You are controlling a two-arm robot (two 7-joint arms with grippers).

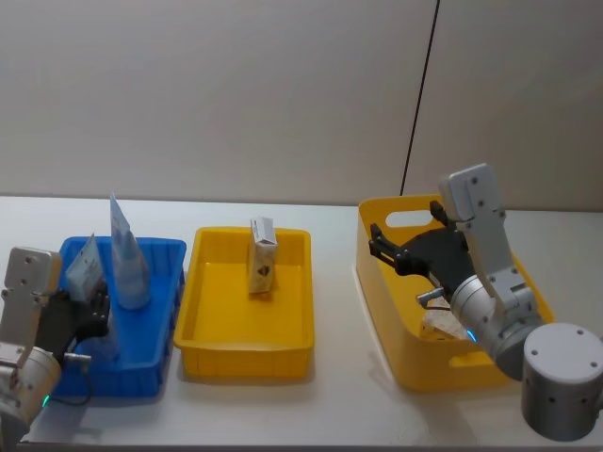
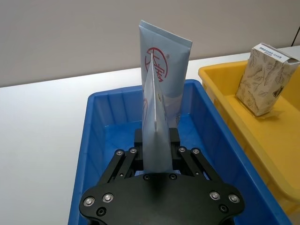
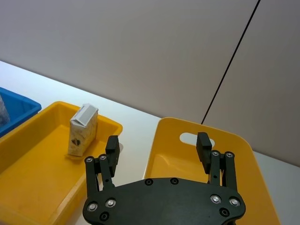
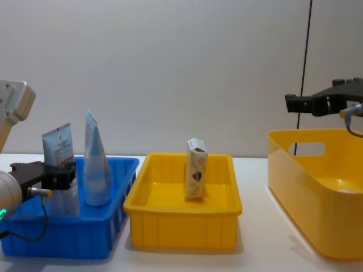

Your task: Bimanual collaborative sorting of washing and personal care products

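White table (image 1: 339,400), tube (image 2: 154,124) upright, crimp up

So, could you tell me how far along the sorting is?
Done: one tube stands in the blue bin, a carton in the yellow tray. In hand: the left gripper holds a second tube there. Remaining: the open right gripper hangs over the tall yellow bin, where something pale lies.

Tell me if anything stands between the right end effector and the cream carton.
Nothing visible does. The open right end effector hovers above the tall yellow plastic basket; the upright cream cardboard carton stands alone in the shallow yellow plastic tray. The left end effector grips a pale-blue squeeze tube in the blue plastic bin.
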